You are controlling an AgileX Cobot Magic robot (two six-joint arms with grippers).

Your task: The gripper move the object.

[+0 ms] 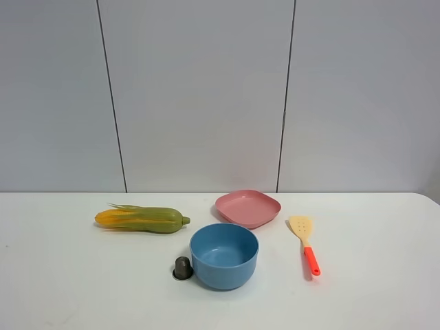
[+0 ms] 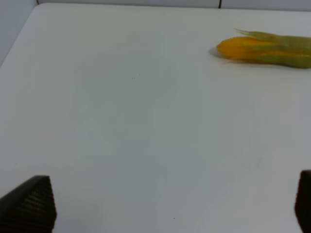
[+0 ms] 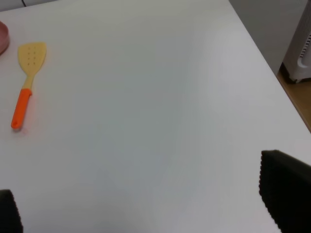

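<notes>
The light-blue bowl (image 1: pixel 224 255) stands upright and empty on the white table (image 1: pixel 69 289), near the front middle. It shows only in the exterior high view. No arm or gripper shows in that view. In the left wrist view my left gripper (image 2: pixel 170 204) is open and empty, its fingertips (image 2: pixel 29 206) wide apart over bare table, with the corn ahead of it. In the right wrist view my right gripper (image 3: pixel 146 208) is open and empty, its fingertips (image 3: pixel 286 199) wide apart over bare table near the table's right edge.
A small dark grey capsule (image 1: pixel 183 268) touches the bowl's left side. A pink plate (image 1: pixel 247 207) lies just behind the bowl. A corn cob (image 1: pixel 142 219) (image 2: pixel 265 48) lies to the left. A spatula (image 1: pixel 305 242) (image 3: pixel 26 80) with an orange handle lies to the right.
</notes>
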